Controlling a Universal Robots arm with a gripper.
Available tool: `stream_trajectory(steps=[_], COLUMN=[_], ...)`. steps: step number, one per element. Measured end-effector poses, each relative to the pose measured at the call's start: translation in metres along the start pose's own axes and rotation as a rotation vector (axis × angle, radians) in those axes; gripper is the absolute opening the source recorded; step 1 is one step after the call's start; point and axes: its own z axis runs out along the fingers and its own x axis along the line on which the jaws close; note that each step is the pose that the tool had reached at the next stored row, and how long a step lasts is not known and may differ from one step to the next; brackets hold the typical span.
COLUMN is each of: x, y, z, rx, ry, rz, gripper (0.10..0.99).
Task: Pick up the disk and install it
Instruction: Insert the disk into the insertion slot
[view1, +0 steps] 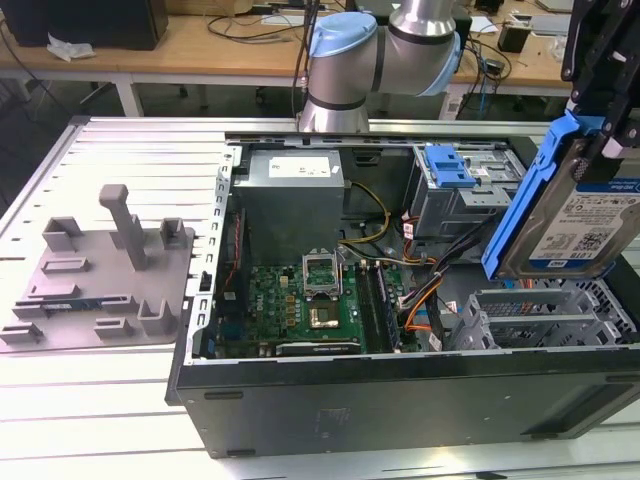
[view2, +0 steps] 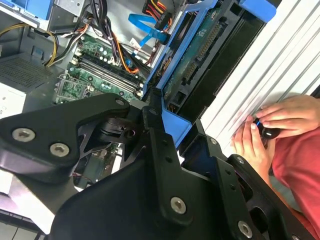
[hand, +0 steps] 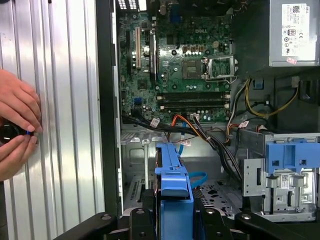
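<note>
disk (view1: 580, 215) on edge in hand (view1: 604, 125), above case (view1: 300, 400)

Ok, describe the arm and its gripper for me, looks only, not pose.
The arm is silver-grey metal tubing with rounded joints capped in light blue. The gripper is matte black: flat angular linkage plates joined by silver screws and pivot bolts, narrowing into slim black fingers.
</note>
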Motion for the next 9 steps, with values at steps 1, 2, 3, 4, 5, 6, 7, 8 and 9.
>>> stream_trajectory(steps=[1,2,3,4,5,6,7,8,9], x=[-0.0001,-0.0002,-0.0002,-0.0003,-0.0003,-0.0003,-0.0003,-0.0003,-0.0004], y=[-0.0004,-0.0012,-0.0017,-0.0018,-0.0018,-0.0019,-0.0019,-0.0019,-0.0019], z=[0.0,0.0002,0.0002,0.0002,0.0004,0.0005,0.0007,0.0006,0.0006], rx=[0.0,0.0,0.0,0.0,0.0,0.0,0.0,0.0,0.0], ry=[-0.0001,-0.0003,-0.0004,-0.0004,-0.0005,-0.0005,-0.0007,-0.0005,-0.0004], rz=[-0.002,-0.006,-0.009,-0.012,-0.016,-0.017,-0.018,-0.019,-0.019], gripper=[0.369,0.369,0.369,0.369,0.369,0.369,0.369,0.369,0.369])
